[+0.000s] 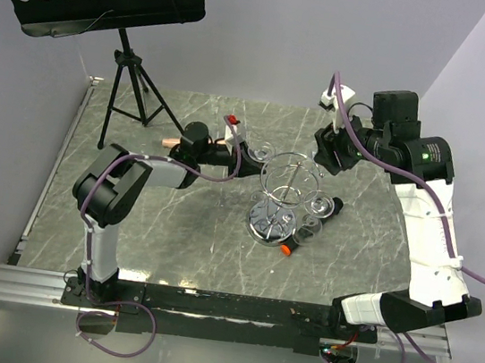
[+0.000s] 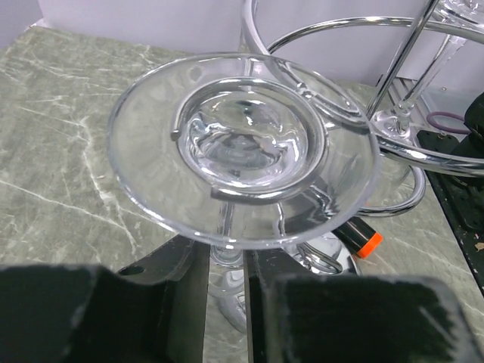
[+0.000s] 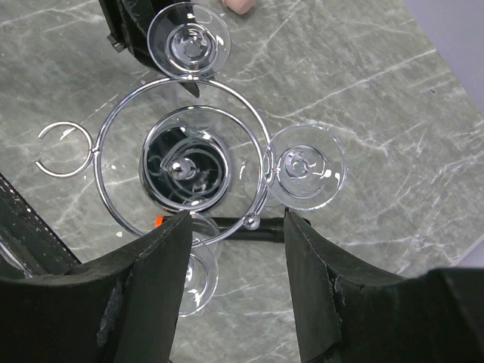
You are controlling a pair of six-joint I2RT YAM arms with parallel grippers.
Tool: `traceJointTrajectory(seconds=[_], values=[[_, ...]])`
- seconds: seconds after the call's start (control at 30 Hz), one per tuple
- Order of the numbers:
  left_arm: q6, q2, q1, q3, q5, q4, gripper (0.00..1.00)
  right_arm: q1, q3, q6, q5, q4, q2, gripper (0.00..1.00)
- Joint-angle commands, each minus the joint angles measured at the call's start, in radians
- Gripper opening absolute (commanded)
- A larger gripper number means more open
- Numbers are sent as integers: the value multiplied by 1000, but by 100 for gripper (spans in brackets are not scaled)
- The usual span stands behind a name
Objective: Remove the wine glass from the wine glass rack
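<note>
left hand (image 1: 248, 157) comes in level from the rack's left side. fingers (image 2: 178, 283) nearly together, flanking the stem just under the foot of the glass (image 2: 242, 147). cannot tell whether they actually pinch it.

glass hangs bowl down, foot resting on a hook (image 2: 249, 200) of the rack (image 1: 286, 192), stem through the hook's gap. my reading: it frees only by sliding out through that open end, not by lifting straight up, hence the low side approach.

right hand (image 3: 236, 227) hangs over the rack looking down the post, fingers wide apart, holding nothing. probably kept clear, or ready to steady.

second glass (image 3: 302, 168) and third glass (image 3: 198, 280) hang on other arms. one bare hook (image 3: 64, 150). pen (image 2: 361, 242) lies on the table (image 1: 172, 235) by the rack's base.
</note>
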State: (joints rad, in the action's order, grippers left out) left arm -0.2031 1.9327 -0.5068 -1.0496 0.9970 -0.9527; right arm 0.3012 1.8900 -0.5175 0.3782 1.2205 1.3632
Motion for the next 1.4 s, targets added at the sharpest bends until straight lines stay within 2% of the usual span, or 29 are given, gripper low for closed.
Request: traceJointTrajectory(seconds=[0.0, 0.1, 0.53, 0.97, 1.17, 1.37], values=[[24, -5, 13, -44, 2, -41, 7, 10, -5, 11, -22, -29, -3, 59], [39, -6, 16, -61, 3, -31, 1, 10, -14, 11, -24, -33, -4, 59], [2, 23, 28, -132, -44, -31, 1, 15, -29, 14, -45, -41, -13, 59], [-28, 14, 94, -104, -87, -55, 1, 21, -26, 11, -58, -53, -10, 59], [-7, 14, 94, -115, -109, -11, 1, 26, -11, 11, -56, -56, 0, 59], [5, -70, 135, -75, -141, 110, 1, 27, -2, -4, -33, -93, 7, 59]])
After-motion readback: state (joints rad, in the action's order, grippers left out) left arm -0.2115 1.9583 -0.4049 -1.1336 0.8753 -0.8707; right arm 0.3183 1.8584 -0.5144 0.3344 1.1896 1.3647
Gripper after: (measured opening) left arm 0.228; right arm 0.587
